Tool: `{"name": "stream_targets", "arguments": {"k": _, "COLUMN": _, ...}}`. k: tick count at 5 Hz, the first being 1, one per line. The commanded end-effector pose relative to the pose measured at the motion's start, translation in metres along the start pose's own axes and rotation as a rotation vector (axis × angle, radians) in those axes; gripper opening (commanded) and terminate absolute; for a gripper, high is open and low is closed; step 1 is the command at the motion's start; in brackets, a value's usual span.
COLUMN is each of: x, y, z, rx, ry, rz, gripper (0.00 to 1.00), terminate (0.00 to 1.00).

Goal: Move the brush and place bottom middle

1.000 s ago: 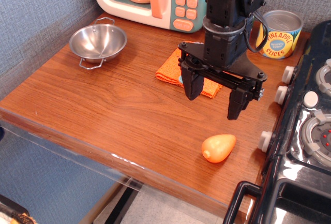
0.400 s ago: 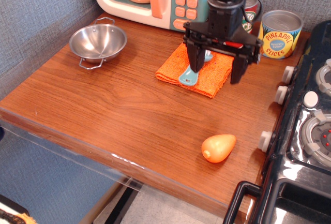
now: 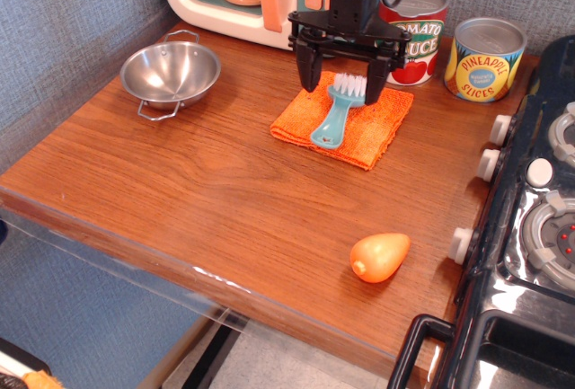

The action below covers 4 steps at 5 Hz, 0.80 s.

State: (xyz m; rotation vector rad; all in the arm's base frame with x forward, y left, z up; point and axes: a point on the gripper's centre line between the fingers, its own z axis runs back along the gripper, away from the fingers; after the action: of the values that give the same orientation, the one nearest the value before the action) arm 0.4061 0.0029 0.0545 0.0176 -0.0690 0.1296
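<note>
One thing alone has to be moved — the brush (image 3: pixel 339 112), which lies on the orange cloth (image 3: pixel 344 119) towards the back of the desk (image 3: pixel 207 182), bristles to the rear and rounded handle end to the front.

At the far left a steel bowl (image 3: pixel 171 72) is seen, well apart from the work and of no concern to it. Further right, the tool (image 3: pixel 338 73) is held wide open above the bristle end of the brush, one finger on each side, and nothing is gripped yet. A good grasp is judged to need a straight descent, so that the fingers are closed across the narrow neck or handle and not on the soft bristles; the cloth should not be pinched along with it.

To the right, two cans (image 3: pixel 449 43) are stood close behind the cloth. Nearer the front, an orange fruit-like object (image 3: pixel 379 256) is lying right of centre, so the brush should be set down left of it, at the middle of the near edge.
</note>
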Motion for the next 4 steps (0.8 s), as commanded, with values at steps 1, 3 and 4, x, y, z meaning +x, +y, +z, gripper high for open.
{"name": "stream_targets", "arguments": {"k": 1, "x": 0.0134, "y": 0.0184, "z": 0.0020, "rx": 0.013, "ry": -0.002, "rz": 0.021, "gripper": 1.00, "terminate": 0.00}}
{"name": "stream_targets", "arguments": {"k": 3, "x": 0.0214, "y": 0.0171, "z": -0.0071, "rx": 0.018, "ry": 0.050, "rz": 0.007, "gripper": 1.00, "terminate": 0.00}}
{"name": "stream_targets", "arguments": {"k": 4, "x": 0.0229, "y": 0.0149, "z": -0.0072, "rx": 0.010, "ry": 0.058, "rz": 0.002, "gripper": 1.00, "terminate": 0.00}}
